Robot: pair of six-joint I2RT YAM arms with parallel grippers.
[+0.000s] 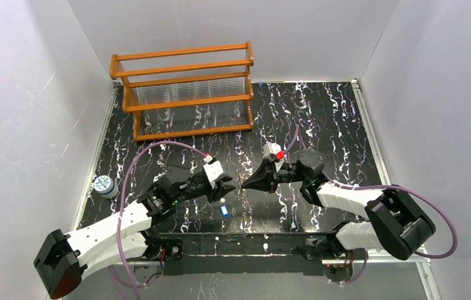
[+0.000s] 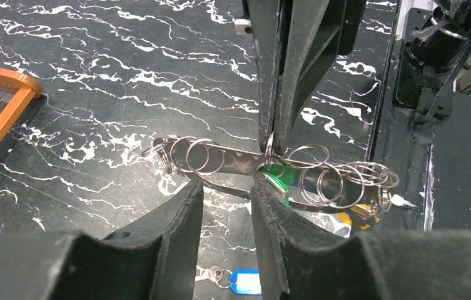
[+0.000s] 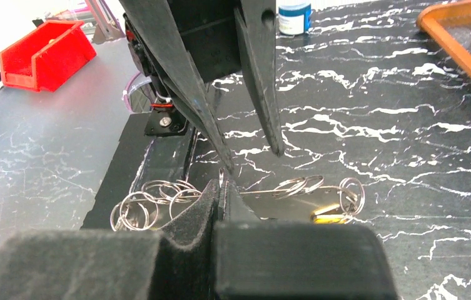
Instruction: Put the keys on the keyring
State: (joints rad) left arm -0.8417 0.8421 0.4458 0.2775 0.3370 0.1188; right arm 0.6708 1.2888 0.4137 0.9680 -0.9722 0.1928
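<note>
Silvery keyring [image 2: 239, 161] is hanging just beyond the narrowly parted fingers of the left gripper [image 2: 226, 190], while the right gripper [image 3: 220, 187] is pinching shut on a small ring [image 2: 269, 145] at its tips, a green key [image 2: 281, 182] sitting just below them

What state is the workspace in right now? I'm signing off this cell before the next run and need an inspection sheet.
Surface: black marbled mat, no spills seen.
Job's things: keyring between the grippers, strung with small rings, a green key and a yellow key among them; blue-tagged key lies apart on the mat.
Clutter: orange rack at the back; small blue-and-white jar at the left edge.
Grippers: left gripper open, tips at the keyring; right gripper shut on a split ring.
Cables: purple cables arch over the arms, clear of the keyring.
Surroundings: white walls; red bin off the mat.
</note>
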